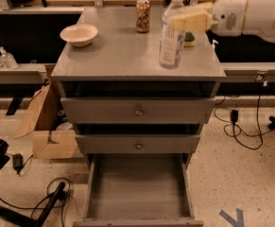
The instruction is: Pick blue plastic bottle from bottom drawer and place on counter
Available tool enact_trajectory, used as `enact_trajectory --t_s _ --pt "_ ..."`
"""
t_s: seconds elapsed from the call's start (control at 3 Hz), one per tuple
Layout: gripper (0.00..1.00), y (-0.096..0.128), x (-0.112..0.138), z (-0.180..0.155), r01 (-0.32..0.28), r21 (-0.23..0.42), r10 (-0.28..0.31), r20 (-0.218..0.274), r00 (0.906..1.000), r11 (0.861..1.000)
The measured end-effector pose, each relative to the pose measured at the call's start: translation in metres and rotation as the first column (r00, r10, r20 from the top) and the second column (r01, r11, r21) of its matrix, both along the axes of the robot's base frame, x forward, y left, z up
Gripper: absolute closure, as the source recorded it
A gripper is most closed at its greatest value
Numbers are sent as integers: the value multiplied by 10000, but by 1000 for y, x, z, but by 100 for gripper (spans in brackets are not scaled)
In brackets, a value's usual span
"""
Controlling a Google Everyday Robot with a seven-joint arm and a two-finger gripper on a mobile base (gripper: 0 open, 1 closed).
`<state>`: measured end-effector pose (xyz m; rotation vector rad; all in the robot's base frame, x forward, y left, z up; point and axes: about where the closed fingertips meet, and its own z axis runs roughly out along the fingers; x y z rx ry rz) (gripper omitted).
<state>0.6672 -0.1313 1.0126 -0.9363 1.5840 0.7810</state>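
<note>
Bottle (170,44) held upright over counter (113,56), right side; contact with it unclear | gripper (177,20) jaws closed on upper body | judged light, thin-walled, slippery; firmer hold near shoulder | drawer (137,193) open below.

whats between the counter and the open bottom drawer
Between the counter and the bottom drawer, the camera view shows two knobbed drawers, one above the other. The gripper holds the blue plastic bottle at the counter.
</note>
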Motion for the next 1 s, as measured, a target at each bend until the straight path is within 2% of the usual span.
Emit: enact_trajectory --t_s 0.33,0.67,1.0 --pt "100 29 46 14 -51 410 30 502 9987 9991" --pt "100 55 87 6 -144 534 97 878 9961 9985" --pt "100 75 112 -21 -126 252 110 628 9980 9996"
